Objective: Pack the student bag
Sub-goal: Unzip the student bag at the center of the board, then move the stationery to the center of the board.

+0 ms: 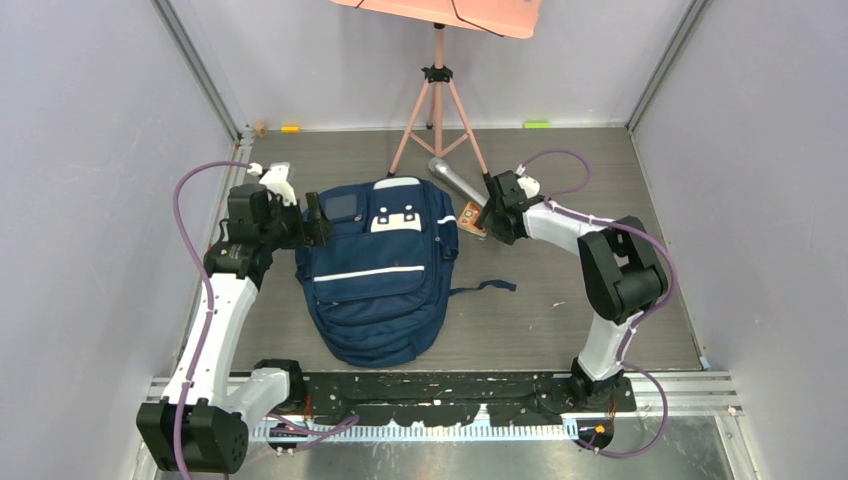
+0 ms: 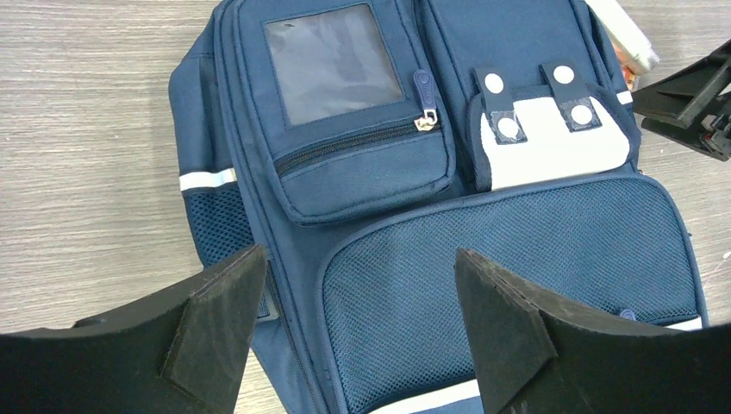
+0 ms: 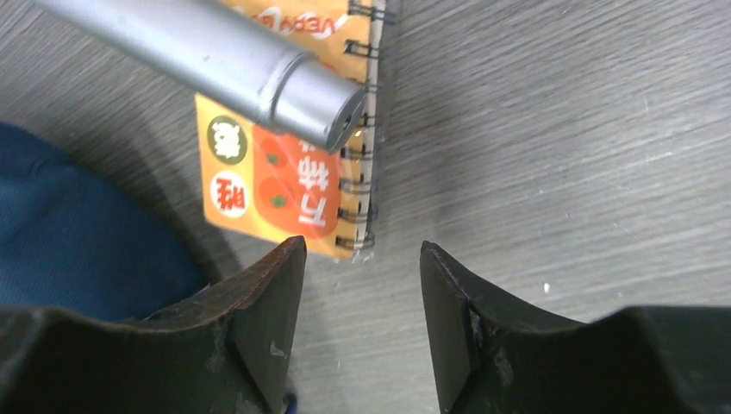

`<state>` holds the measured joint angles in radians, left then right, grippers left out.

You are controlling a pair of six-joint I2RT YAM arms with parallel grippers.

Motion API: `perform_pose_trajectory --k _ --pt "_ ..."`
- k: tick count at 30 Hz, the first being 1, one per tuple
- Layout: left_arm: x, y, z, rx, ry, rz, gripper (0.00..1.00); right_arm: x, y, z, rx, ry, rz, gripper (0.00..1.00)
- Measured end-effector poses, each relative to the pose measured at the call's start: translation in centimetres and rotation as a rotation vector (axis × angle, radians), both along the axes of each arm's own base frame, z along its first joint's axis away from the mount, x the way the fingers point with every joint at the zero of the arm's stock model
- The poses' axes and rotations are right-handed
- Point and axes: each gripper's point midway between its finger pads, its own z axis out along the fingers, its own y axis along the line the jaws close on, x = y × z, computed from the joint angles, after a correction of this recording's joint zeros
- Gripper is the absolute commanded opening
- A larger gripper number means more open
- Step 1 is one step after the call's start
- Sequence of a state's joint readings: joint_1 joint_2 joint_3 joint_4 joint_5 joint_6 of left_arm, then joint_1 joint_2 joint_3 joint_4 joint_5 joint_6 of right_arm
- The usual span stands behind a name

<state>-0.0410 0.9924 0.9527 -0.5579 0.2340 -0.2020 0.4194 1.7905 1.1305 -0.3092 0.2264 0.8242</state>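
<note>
The student bag [image 1: 380, 270] lies flat on the wooden floor, front up, navy with a white patch [image 2: 552, 147] and a mesh pocket [image 2: 517, 267]. My left gripper [image 1: 322, 222] hovers at the bag's upper left edge. Its fingers stand wide open over the mesh pocket [image 2: 362, 276] with nothing between them. My right gripper [image 1: 487, 215] is at the bag's upper right. It is open, and only bare floor shows between its fingers [image 3: 362, 254]. Just beyond its tips lies an orange spiral notebook [image 3: 284, 181] with a silver cylinder [image 3: 215, 60] resting across it.
A pink tripod [image 1: 437, 110] holding a pink board [image 1: 440, 12] stands behind the bag. A yellow item [image 1: 290, 128] and a green one [image 1: 537, 124] lie by the back wall. A bag strap [image 1: 490, 287] trails to the right. Grey walls close in both sides.
</note>
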Motion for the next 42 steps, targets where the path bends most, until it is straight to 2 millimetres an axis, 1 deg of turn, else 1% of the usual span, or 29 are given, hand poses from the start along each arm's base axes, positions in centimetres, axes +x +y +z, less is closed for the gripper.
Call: perform_pose_trajectory --k 4,6,8,9,10,11,12,13,17,19,21,24,25,30,33,36,38,40,41,42 --pt "0.0 0.0 0.0 0.007 -0.001 0.001 0.83 0.6 0.0 -1.8 0.020 0.016 -0.040 0.52" --pt "0.0 0.0 0.0 0.009 -0.001 -0.001 0.83 1.3 0.2 -1.5 0.041 -0.006 -0.050 0.50" --pt "0.0 0.0 -0.1 0.010 -0.001 -0.001 0.83 1.7 0.4 -1.6 0.051 -0.014 -0.060 0.45" --pt "0.0 0.0 -0.1 0.011 -0.001 0.000 0.83 1.9 0.5 -1.6 0.055 -0.018 -0.062 0.37" --pt "0.0 0.1 0.0 0.011 -0.002 0.001 0.83 2.1 0.5 -1.7 0.058 -0.021 -0.066 0.33" --pt "0.0 0.1 0.0 0.014 -0.003 0.002 0.83 2.2 0.6 -1.8 0.061 -0.025 -0.067 0.24" --pt "0.0 0.1 0.0 0.016 -0.005 0.002 0.83 2.3 0.6 -1.9 0.064 -0.026 -0.070 0.20" --pt "0.0 0.2 0.1 0.018 -0.008 0.004 0.83 2.5 0.7 -1.9 0.068 -0.032 -0.072 0.14" --pt "0.0 0.4 0.2 0.032 -0.018 0.004 0.83 2.8 0.8 -1.7 0.077 -0.046 -0.083 0.02" --pt "-0.1 0.4 0.3 0.038 -0.021 0.004 0.83 2.8 0.6 -1.7 0.074 -0.053 -0.087 0.01" --pt "-0.1 0.4 0.3 0.040 -0.022 0.004 0.83 2.6 0.3 -1.5 0.063 -0.060 -0.087 0.01" --pt "-0.1 0.3 0.3 0.040 -0.023 -0.001 0.83 1.5 -0.5 -1.0 0.041 -0.063 -0.082 0.01" --pt "-0.1 0.2 0.3 0.040 -0.024 -0.003 0.83 0.8 -0.9 -0.9 0.031 -0.059 -0.078 0.01" --pt "-0.3 0.1 0.5 0.050 -0.034 -0.008 0.82 -3.4 -3.0 -1.1 -0.022 0.005 -0.071 0.00" --pt "-0.4 -0.2 0.6 0.061 -0.038 -0.021 0.81 -6.6 -4.6 -1.1 -0.061 0.051 -0.070 0.00" --pt "-0.5 -0.8 0.6 0.076 -0.043 -0.046 0.80 -9.1 -6.0 -0.4 -0.095 0.081 -0.069 0.00" --pt "-0.8 -1.9 0.5 0.090 -0.045 -0.079 0.80 -10.2 -6.8 0.4 -0.117 0.086 -0.068 0.02" --pt "-1.2 -3.7 0.4 0.098 -0.042 -0.129 0.80 -10.7 -7.4 1.5 -0.134 0.070 -0.065 0.13" --pt "-1.4 -4.9 0.6 0.098 -0.040 -0.162 0.80 -10.8 -7.6 2.0 -0.141 0.060 -0.064 0.26" --pt "-1.5 -6.3 0.9 0.090 -0.038 -0.195 0.80 -11.0 -7.9 2.3 -0.148 0.055 -0.065 0.32"
